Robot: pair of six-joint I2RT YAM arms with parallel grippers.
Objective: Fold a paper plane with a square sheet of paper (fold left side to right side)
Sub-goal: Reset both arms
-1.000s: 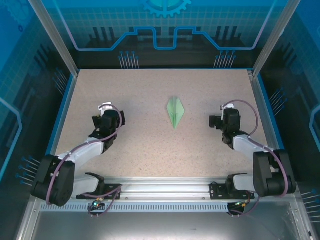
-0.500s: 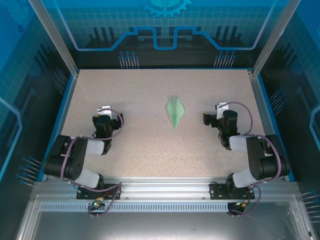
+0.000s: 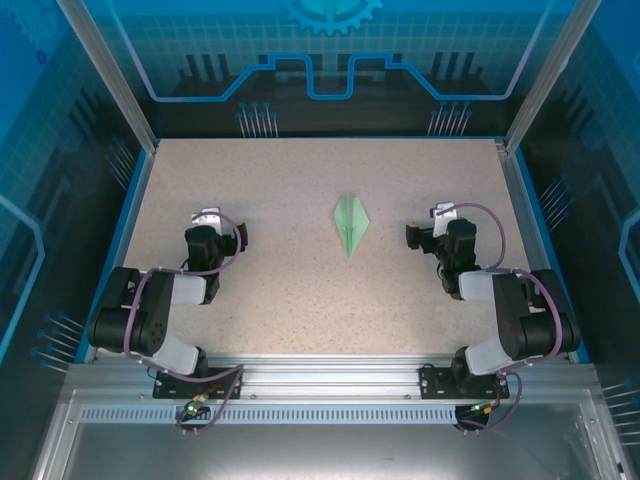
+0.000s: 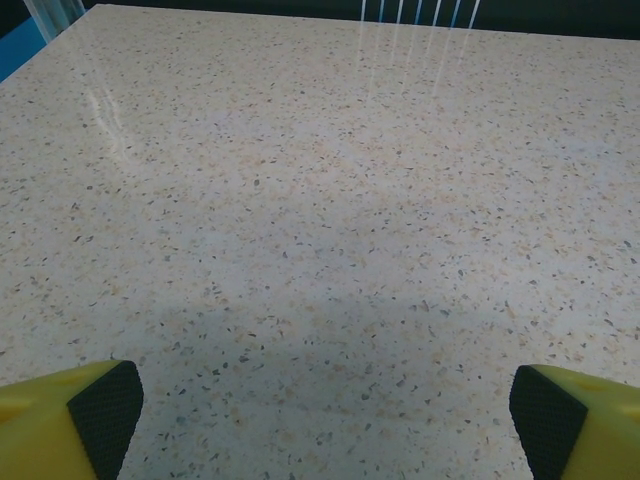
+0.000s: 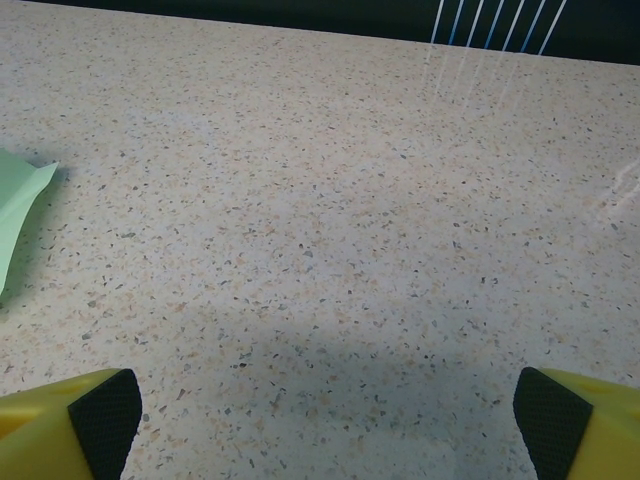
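Top view: the paper plane (image 3: 350, 224) is lying flat on the speckled table (image 3: 300, 300), a little behind the centre of the surface. It is a narrow, pale mint-green kite shape with a crease running down its middle, and its sharp tip is pointing toward the near edge, where the arm bases are bolted to an aluminium rail (image 3: 330, 378). The left gripper (image 3: 209, 219) is hanging over the table to the left of the plane, and the right gripper (image 3: 436, 224) to its right. Both are well apart from the paper and are touching nothing, while both arms are standing still over the table, with purple cables (image 3: 489, 215) looping over the wrists. Left wrist view: the left gripper (image 4: 325, 415) is holding its jaws spread wide. The black pads (image 4: 105, 405) on its yellow fingers are sitting at the two lower corners, and bare stone-patterned tabletop is lying between them. Right wrist view: the right gripper (image 5: 330, 415) is likewise standing wide apart with nothing between its pads (image 5: 105, 410). A corner of the paper plane (image 5: 18, 215) is showing at the left edge, resting on the table well ahead of the left fingertip and to its side.
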